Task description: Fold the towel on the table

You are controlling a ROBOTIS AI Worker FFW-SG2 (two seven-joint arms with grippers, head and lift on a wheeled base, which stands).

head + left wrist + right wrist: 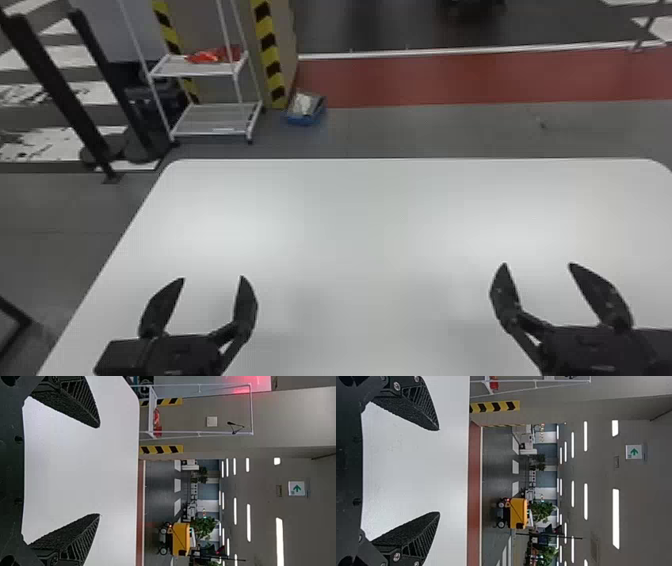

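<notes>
In the head view my left gripper (213, 278) is over the near left part of the white table (350, 210), its two fingers spread with nothing between them. My right gripper (537, 265) is over the near right part at a similar depth, also open. The left wrist view has the left gripper (100, 471) with its fingertips wide apart and the tabletop behind them. Likewise, the right gripper (440, 471) stands open in the right wrist view, holding nothing. I see no towel on the visible tabletop.
Beyond the table's far left corner stands a white shelf rack (215, 120) with a red item on it. A blue bin (305, 109) sits on the floor beside a striped pillar. Black posts (65, 95) rise at the far left.
</notes>
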